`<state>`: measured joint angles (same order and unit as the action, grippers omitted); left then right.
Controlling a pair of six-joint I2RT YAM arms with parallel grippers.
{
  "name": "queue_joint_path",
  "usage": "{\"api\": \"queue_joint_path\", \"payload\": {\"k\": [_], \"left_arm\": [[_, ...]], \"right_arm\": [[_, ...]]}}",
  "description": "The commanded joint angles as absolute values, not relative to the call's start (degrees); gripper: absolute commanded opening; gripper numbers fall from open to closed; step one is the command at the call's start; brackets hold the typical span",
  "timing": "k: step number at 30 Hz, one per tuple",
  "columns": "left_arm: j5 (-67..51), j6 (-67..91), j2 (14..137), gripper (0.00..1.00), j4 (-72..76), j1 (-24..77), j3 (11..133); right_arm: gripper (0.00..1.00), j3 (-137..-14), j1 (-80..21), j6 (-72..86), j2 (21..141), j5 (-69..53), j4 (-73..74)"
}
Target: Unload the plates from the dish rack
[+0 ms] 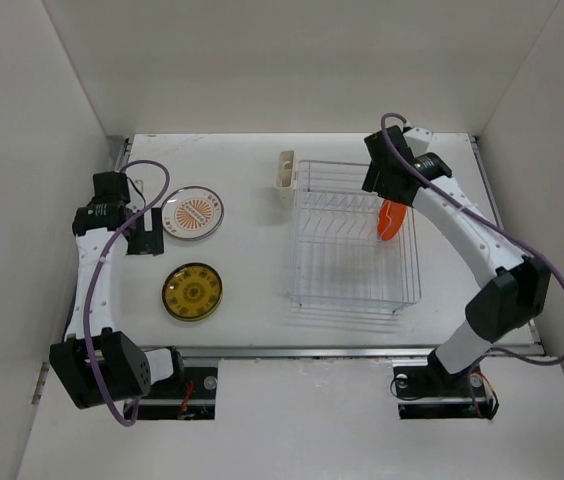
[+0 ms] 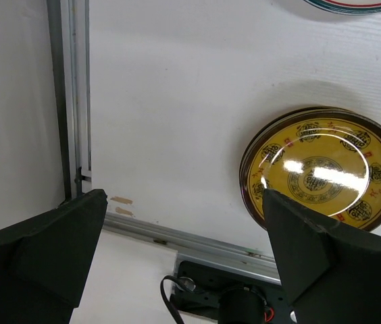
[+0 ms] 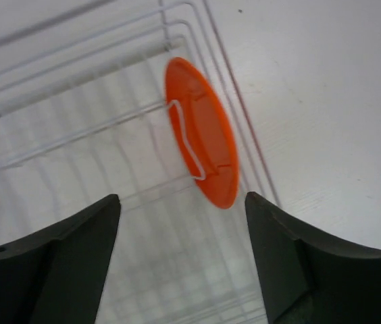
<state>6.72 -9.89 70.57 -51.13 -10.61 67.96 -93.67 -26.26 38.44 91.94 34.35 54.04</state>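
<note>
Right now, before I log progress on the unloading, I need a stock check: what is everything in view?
orange plate: one, orange, on edge in the dish rack, right side
dish rack: one, silver-white wire, right half of the table
cup: one, cream, rack's far left corner
white plate: one, orange centre, flat on the table, left
yellow plate: one, patterned, flat, nearer than the white plate
table: one, white
left arm: one, white and black, jaws open beside the plates
right arm: one, white and black, jaws open over the orange plate
</note>
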Motion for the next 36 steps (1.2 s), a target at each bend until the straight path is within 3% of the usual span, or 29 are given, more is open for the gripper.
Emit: {"api": "queue_joint_path", "payload": {"k": [1, 5, 11, 14, 15, 18, 25, 30, 33, 36], "left_arm": [[6.50, -11.34, 71.10, 1.00, -52.03, -10.90, 67.41], [7.03, -11.34, 71.10, 1.00, -52.03, -10.90, 67.41], [7.56, -11.34, 71.10, 1.00, -50.89, -10.90, 65.39], [7.56, -11.34, 71.10, 1.00, -50.89, -10.90, 65.39], [7.56, -11.34, 71.10, 1.00, -50.89, -10.90, 65.39], [7.56, -11.87, 71.10, 1.00, -50.89, -10.90, 65.39], [5.72, -11.87, 72.15, 1.00, -51.42, -10.90, 65.39], [-4.28, -15.11, 73.21, 1.00, -55.45, -10.90, 66.80], [-11.48, -18.36, 73.74, 1.00, -58.18, -10.90, 68.46], [-12.22, -18.37, 74.27, 1.00, -58.80, -10.90, 68.99]], "right_arm": [[0.80, -92.29, -22.95, 37.18, 95.26, 37.18, 56.16], [0.60, -90.53, -19.07, 36.65, 98.52, 35.95, 52.92], [0.50, -90.00, -18.54, 35.42, 101.24, 35.95, 50.46], [0.29, -90.00, -18.02, 34.11, 101.87, 36.47, 49.31], [0.16, -90.00, -18.02, 34.10, 101.87, 36.47, 49.31], [0.02, -90.00, -18.02, 33.58, 100.82, 36.47, 49.31], [0.00, -95.70, -19.16, 32.17, 94.41, 43.93, 56.31], [0.00, -102.56, -24.15, 32.17, 89.22, 49.39, 59.94], [0.00, -104.85, -26.62, 32.17, 86.49, 47.74, 60.47], [0.00, -102.93, -31.10, 30.60, 83.33, 37.65, 54.17]]}}
